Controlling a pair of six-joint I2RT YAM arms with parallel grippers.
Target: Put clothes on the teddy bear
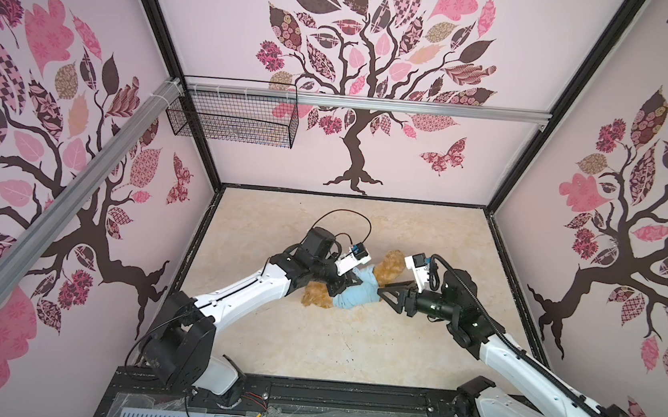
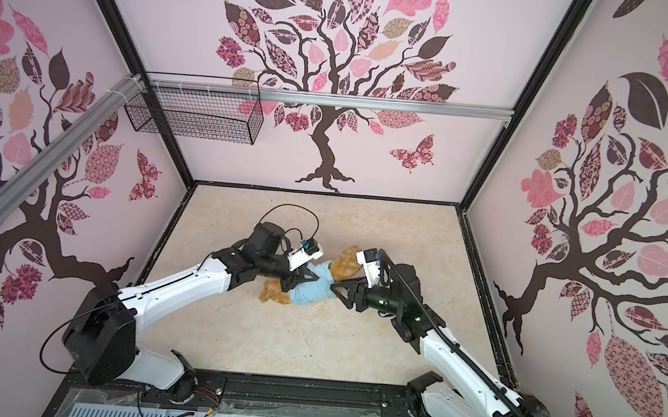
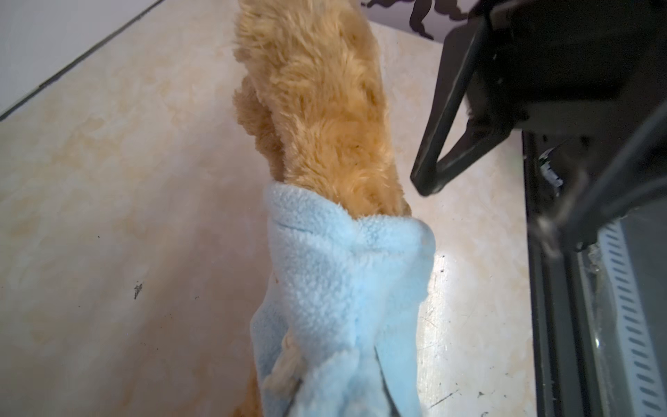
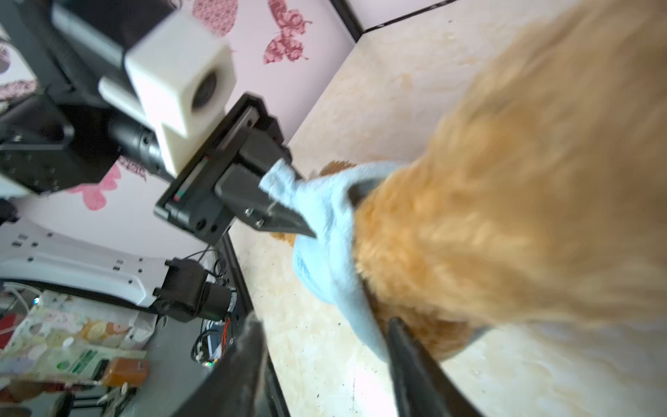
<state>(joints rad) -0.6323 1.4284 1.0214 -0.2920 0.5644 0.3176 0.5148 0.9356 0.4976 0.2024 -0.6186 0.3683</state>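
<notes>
Clamping a fold of the light-blue fleece hoodie [image 1: 357, 294], the left end effector [image 4: 303, 207] is closed on that fabric. The golden-brown curly plush teddy bear [image 1: 390, 266] lies near the middle of the beige marbled surface [image 1: 311, 341], with the hoodie bunched round its body. The right end effector [image 1: 384, 293] is at the hoodie's hem, jaws parted and gripping nothing.
</notes>
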